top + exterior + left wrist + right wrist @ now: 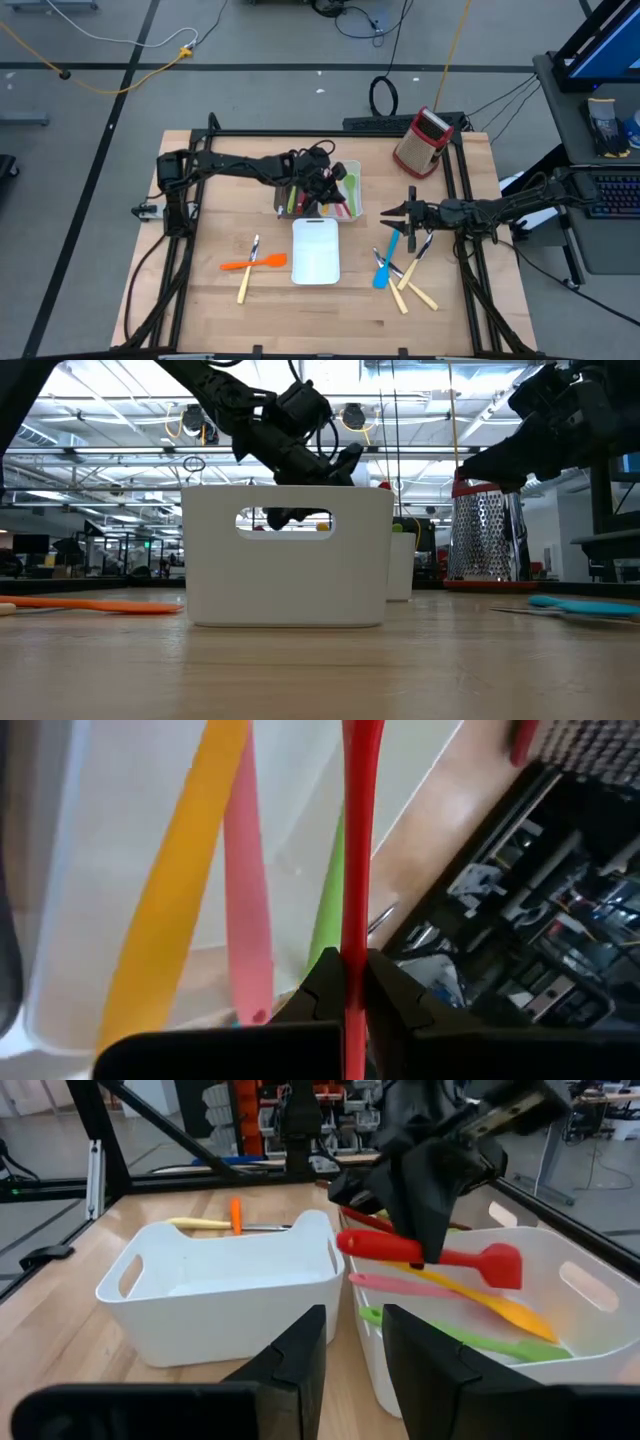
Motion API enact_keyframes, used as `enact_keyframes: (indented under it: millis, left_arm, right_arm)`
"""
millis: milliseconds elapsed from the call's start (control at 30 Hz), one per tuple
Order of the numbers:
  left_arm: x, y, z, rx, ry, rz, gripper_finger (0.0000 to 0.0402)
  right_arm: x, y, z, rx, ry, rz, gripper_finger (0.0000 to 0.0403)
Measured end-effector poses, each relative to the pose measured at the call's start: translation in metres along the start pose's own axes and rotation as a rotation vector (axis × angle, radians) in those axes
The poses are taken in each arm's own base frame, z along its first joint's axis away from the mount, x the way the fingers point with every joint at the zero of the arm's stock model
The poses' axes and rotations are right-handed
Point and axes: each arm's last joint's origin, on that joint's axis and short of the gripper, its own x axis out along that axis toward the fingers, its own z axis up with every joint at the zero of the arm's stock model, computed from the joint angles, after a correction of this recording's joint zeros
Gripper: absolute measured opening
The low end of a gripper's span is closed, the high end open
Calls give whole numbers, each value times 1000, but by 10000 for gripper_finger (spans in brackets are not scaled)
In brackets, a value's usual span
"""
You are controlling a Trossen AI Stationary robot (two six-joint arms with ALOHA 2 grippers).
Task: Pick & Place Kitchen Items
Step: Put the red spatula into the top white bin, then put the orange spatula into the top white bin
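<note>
Left gripper [425, 1230], jaws clamped on the red spatula [430, 1252] above the far white bin [560, 1350], should lower before releasing; right gripper [388, 212], jaws open, waits near the blue spatula [386, 262].

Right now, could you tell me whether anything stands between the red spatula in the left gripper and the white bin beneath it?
Nothing visible does. The left gripper holds the red spatula above the open white bin; the pink spatula, yellow spatula and green spatula already lie inside.
</note>
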Motion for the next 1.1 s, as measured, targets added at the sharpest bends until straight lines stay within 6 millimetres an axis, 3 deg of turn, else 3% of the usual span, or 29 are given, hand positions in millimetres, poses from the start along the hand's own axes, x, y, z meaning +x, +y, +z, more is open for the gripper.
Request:
enact_keyframes:
  millis: [333,1100]
  left_arm:
    - [-2,-3,5,12,-52,-28,21]
    - [-2,-5,3,127,-41,-48,165]
  right_arm:
    - [0,0,-1,-3,11,-1,93]
    - [0,0,-1,-1,8,-1,93]
